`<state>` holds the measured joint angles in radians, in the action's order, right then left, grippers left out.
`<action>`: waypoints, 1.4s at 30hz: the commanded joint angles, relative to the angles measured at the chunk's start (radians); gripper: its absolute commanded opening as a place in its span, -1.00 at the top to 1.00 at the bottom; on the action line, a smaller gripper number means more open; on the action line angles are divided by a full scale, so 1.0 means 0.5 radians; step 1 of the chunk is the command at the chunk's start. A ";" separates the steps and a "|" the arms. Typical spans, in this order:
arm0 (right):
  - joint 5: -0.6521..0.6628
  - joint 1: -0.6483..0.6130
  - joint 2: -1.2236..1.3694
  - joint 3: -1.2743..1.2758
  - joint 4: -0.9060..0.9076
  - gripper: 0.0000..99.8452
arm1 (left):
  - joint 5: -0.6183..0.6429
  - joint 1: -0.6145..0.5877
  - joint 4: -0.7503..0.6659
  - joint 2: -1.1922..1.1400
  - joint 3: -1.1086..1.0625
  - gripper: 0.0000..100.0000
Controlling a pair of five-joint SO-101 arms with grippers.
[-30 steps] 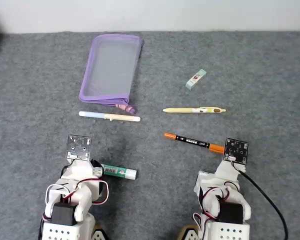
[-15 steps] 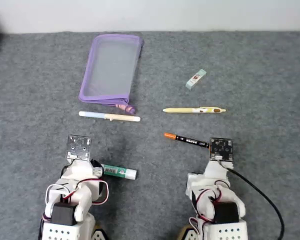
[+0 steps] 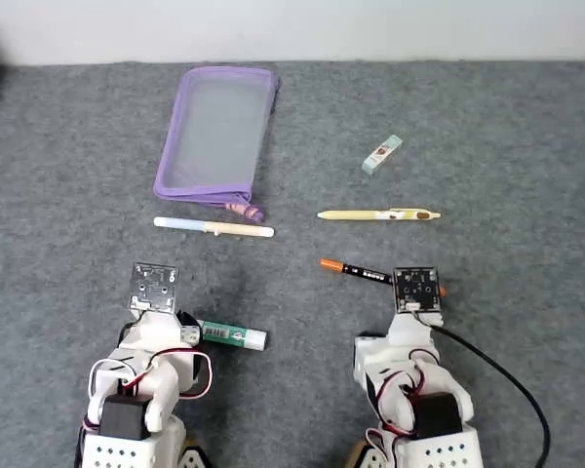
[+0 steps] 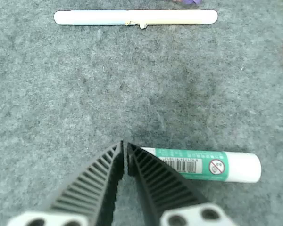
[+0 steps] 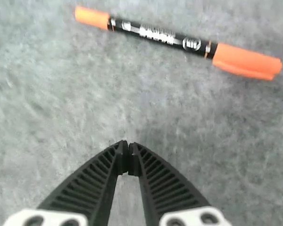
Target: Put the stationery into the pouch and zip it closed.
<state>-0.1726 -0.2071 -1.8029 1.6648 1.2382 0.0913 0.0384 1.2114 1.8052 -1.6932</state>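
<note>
Orange marker (image 5: 174, 37): just ahead of my right gripper (image 5: 128, 162), jaws pressed together. Step, I judge: first pick; next it must open and straddle the barrel. Left gripper (image 4: 124, 157): likewise closed, beside glue stick (image 4: 203, 165). Count: one pouch (image 3: 217, 132), one marker, one glue stick, one eraser (image 3: 381, 155), two pens, namely pale pen (image 3: 213, 227) and yellow pen (image 3: 378, 214); all outside the pouch.

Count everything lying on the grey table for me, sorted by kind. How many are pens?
Pens: 3, namely the yellow pen, the orange marker and the pastel pen
Glue stick: 1
Eraser: 1
Pouch: 1
Total: 6
</note>
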 commanded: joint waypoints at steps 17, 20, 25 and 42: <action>0.221 -0.103 1.204 -1.347 -0.161 0.98 | 0.015 -0.009 0.018 0.018 0.020 0.97; 0.374 -0.253 1.637 -1.602 -0.164 0.98 | 0.015 -0.009 0.018 0.018 0.020 0.97; 0.835 -0.336 2.186 -1.826 -0.428 0.98 | 0.015 -0.009 0.018 0.018 0.020 0.97; 1.053 -0.542 3.601 -2.882 -0.643 0.47 | 0.015 -0.009 0.018 0.018 0.020 0.97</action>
<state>0.3445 -0.4557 -0.0767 0.3621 0.9344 0.0913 0.0384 1.2114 1.8052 -1.6932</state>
